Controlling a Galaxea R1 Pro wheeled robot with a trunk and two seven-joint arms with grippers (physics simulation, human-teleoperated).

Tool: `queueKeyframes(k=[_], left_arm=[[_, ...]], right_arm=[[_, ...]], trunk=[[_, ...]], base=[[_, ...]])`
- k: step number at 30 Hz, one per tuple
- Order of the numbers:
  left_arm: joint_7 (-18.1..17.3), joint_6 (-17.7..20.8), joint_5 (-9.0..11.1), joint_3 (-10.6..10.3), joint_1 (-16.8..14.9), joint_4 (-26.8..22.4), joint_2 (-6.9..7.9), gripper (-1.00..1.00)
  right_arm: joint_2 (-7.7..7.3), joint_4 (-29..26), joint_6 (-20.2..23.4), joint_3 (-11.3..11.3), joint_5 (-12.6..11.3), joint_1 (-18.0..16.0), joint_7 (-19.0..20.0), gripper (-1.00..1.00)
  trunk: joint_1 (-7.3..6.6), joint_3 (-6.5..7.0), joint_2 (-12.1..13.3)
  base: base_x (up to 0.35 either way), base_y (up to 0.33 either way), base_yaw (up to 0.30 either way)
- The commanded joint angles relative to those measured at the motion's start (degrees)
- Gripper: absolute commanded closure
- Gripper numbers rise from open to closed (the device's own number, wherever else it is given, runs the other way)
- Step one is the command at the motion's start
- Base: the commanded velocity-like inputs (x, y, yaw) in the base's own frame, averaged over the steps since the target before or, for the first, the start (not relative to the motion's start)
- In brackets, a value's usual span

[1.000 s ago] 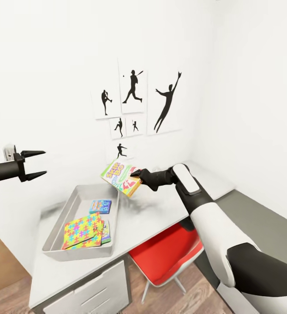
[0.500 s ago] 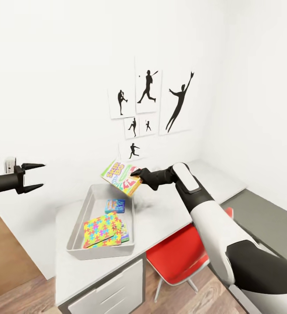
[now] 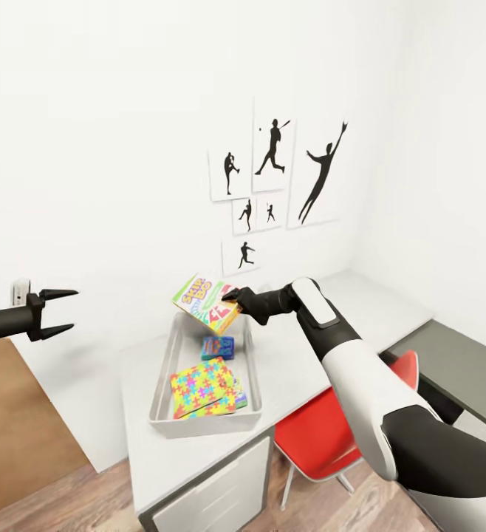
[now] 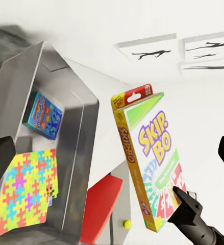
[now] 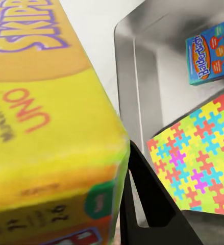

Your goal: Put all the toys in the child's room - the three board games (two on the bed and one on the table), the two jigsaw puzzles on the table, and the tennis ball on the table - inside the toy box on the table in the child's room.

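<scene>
My right gripper [image 3: 230, 297] is shut on the orange-green Skip-Bo board game [image 3: 204, 301], which hangs tilted over the far end of the grey toy box [image 3: 165, 369]. Inside the toy box lie a blue board game [image 3: 218, 346] and a jigsaw puzzle [image 3: 202, 386], with another printed edge poking out beneath the puzzle. My left gripper [image 3: 72, 310] hangs open and empty in the air left of the table [image 3: 302, 347]. The left wrist view shows the Skip-Bo box [image 4: 150, 163], a dark finger [image 4: 191, 212] on it, and a small yellow-green ball [image 4: 126, 223] by the chair. The right wrist view shows the Skip-Bo box [image 5: 50, 102] close up.
A red chair [image 3: 332, 432] is tucked under the table's front, beside white drawers [image 3: 213, 484]. Baseball silhouette prints [image 3: 272, 177] hang on the white wall behind. Wooden floor [image 3: 43, 473] lies to the left, and a dark grey surface [image 3: 457, 369] to the right.
The camera has swung, shifting the whole picture rightward. Relative to the toy box, the held Skip-Bo box went from beside its far right corner to over its far end.
</scene>
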Motion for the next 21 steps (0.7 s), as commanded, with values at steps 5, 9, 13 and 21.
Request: queueKeyframes(k=[5, 9, 13, 21], left_arm=[[-0.07, 0.01, 0.09, -0.47, 1.52, 0.04, 0.01, -1.00], [-0.07, 0.01, -0.44, -0.50, 3.16, 0.04, -0.01, -1.00], [-0.07, 0.01, -0.62, -1.40, 3.54, 0.04, -0.07, -1.00], [-0.07, 0.01, -1.46, -2.67, 3.71, 2.39, -0.25, -1.00]], right_arm=[[0.00, 0.58, -0.37, 0.03, -0.62, -0.08, -0.68, 1.00], [0.00, 0.67, -0.61, -0.27, -0.61, -0.12, -0.76, 1.00], [0.00, 0.69, -1.44, -0.80, -0.58, -0.16, -1.12, 1.00], [0.00, 0.69, -4.55, -2.90, -0.32, -0.08, -3.34, 1.00]], trunk=[[0.03, -0.14, -0.15], [0.03, -0.14, -0.15], [0.03, -0.14, -0.15], [0.03, -0.14, -0.15]], base=[[-0.206, 0.114, 0.000], [-0.112, 0.024, 0.000], [-0.100, 0.035, 0.000], [-0.110, 0.057, 0.000]])
